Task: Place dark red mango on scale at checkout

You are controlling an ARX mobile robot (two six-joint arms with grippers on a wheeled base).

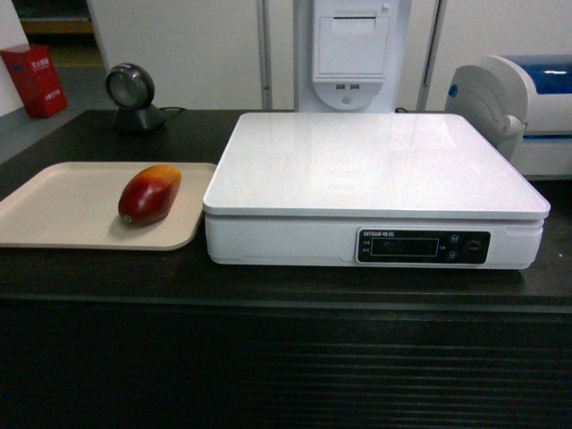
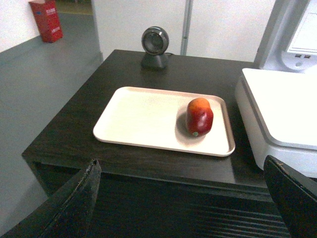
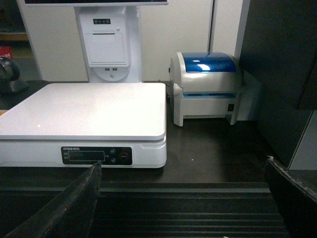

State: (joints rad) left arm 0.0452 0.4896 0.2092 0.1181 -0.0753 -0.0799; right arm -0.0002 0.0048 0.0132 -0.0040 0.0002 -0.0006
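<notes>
White walls and a grey floor out back, and up front it's the checkout (image 1: 268, 357), a black worktop with a ribbed dark front panel. In the head view the scale (image 1: 375, 165) takes up the middle and right of the worktop, big flat white platform, dark display strip facing the camera.

The dark red mango (image 1: 149, 194) is off at 9 o'clock from the scale, lying on its side on a beige tray (image 1: 54, 210), over by the tray's right edge. The tray's right edge sits just beside the scale's left side; can't tell if they actually touch. So the mango isn't on the scale yet.

At 12 o'clock from the tray there's a round black barcode scanner (image 1: 130, 96) on its stand. Behind the scale stands a white terminal post (image 1: 351, 54), and at 3 o'clock from the scale is a white and blue printer (image 3: 208, 87). A red box (image 1: 34, 79) sits on the floor far left.

Left gripper (image 2: 185, 198) has its jaws spread wide, nothing between them, held back in front of the worktop's edge and well apart from the mango. Right gripper (image 3: 183, 198) is the same deal, released and wide, facing the scale's front right corner.
</notes>
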